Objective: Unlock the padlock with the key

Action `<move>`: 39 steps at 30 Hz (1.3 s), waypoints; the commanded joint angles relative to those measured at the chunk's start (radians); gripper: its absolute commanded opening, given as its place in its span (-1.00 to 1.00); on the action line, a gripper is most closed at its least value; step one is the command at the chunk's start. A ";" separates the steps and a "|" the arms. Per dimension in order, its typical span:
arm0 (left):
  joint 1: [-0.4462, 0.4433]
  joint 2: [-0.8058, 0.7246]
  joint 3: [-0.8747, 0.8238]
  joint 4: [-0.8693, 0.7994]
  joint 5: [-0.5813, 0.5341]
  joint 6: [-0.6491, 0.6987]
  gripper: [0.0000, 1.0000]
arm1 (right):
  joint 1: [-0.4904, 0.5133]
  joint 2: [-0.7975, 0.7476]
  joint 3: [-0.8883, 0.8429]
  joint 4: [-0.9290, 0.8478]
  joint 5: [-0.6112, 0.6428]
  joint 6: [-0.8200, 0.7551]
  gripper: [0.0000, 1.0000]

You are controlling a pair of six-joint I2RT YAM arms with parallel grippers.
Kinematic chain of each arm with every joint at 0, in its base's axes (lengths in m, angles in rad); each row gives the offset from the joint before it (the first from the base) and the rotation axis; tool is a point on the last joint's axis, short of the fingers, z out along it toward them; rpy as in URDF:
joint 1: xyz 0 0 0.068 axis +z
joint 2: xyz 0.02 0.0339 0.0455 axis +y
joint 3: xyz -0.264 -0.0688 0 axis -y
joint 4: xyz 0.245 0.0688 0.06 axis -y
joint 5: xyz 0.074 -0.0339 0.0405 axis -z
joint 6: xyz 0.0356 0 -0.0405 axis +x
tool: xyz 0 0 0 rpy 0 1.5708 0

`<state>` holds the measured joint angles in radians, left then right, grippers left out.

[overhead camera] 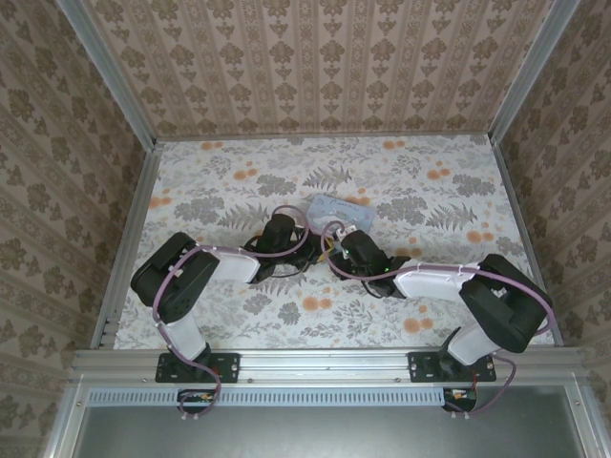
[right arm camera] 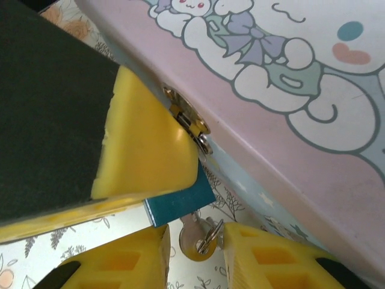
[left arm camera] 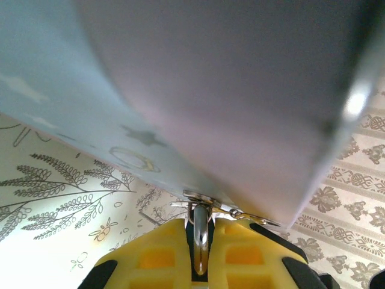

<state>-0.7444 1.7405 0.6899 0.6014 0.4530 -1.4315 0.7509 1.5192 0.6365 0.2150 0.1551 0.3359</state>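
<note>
Two arms meet mid-table in the top view, the left gripper (overhead camera: 284, 232) and right gripper (overhead camera: 336, 250) close together just in front of a pastel-blue cartoon tin (overhead camera: 340, 207) lying on the floral table (overhead camera: 220, 191); from the left wrist, the left gripper's yellow jaws are clamped tight on the padlock (left arm camera: 200, 236), whose silvery shackle rises through the tin's hasp (left arm camera: 200, 197); from the right wrist, the key (right arm camera: 192, 238) with its ring sits in the gap between the right gripper's partly parted jaws, just below the padlock's bluish body; whether they pinch it I cannot tell.
</note>
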 commanded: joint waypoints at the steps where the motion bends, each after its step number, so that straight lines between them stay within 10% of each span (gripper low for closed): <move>1: -0.004 -0.025 0.000 -0.031 0.057 0.009 -1.00 | -0.007 0.039 0.051 0.069 0.095 0.013 -0.37; 13: -0.010 0.002 -0.015 -0.013 0.070 0.003 -1.00 | -0.042 0.082 0.115 0.103 -0.012 0.073 -1.00; 26: 0.006 -0.004 -0.041 -0.038 0.052 0.076 -1.00 | -0.208 0.081 -0.039 0.351 -0.481 0.336 -0.99; 29: 0.007 -0.018 -0.046 -0.059 0.046 0.094 -1.00 | -0.209 0.071 -0.062 0.358 -0.463 0.345 -0.38; 39: 0.006 -0.035 -0.040 -0.119 0.036 0.163 -1.00 | -0.260 0.034 -0.080 0.359 -0.419 0.363 0.00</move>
<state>-0.7246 1.7390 0.6682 0.5987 0.4038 -1.3312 0.5369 1.5826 0.5468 0.4938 -0.3420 0.6895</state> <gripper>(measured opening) 0.083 0.498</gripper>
